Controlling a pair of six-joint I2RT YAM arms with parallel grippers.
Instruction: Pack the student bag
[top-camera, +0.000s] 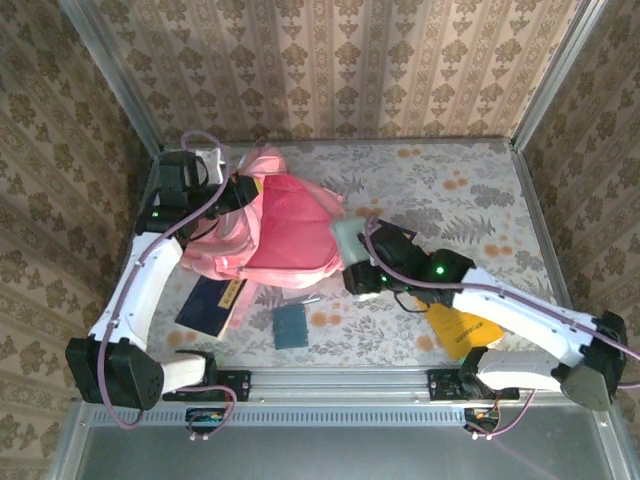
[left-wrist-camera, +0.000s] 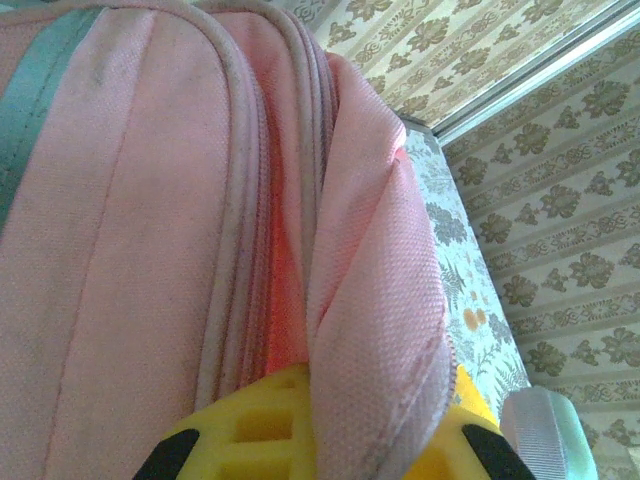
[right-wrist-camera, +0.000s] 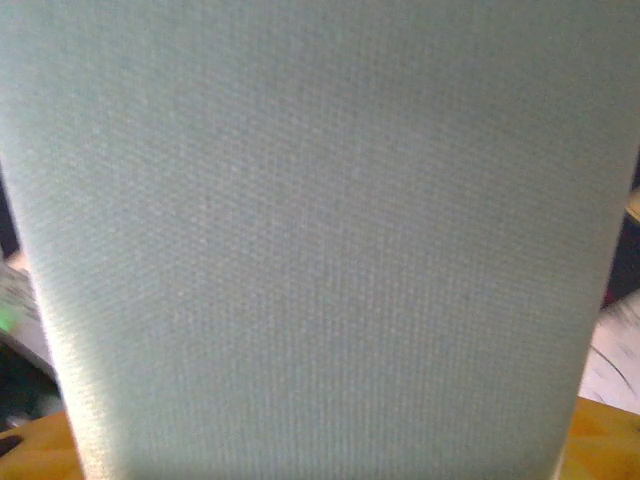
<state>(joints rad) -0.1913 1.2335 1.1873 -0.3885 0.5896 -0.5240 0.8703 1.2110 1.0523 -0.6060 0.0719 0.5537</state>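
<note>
The student bag (top-camera: 290, 235) lies at the left of the table, its red inside facing up. My left gripper (top-camera: 234, 192) is at its far left edge, shut on a pink flap of the bag (left-wrist-camera: 370, 330) that passes between the yellow fingers (left-wrist-camera: 250, 430). My right gripper (top-camera: 355, 250) is at the bag's right edge, shut on a pale green fabric pouch (top-camera: 346, 237). That pouch (right-wrist-camera: 320, 240) fills most of the right wrist view. The same pouch (left-wrist-camera: 545, 430) shows at the lower right of the left wrist view.
A dark blue book with a yellow patch (top-camera: 212, 303) lies in front of the bag. A small teal notebook (top-camera: 290, 325) sits near the front rail. A yellow-orange item (top-camera: 462, 328) lies under the right arm. Patterned walls enclose the table.
</note>
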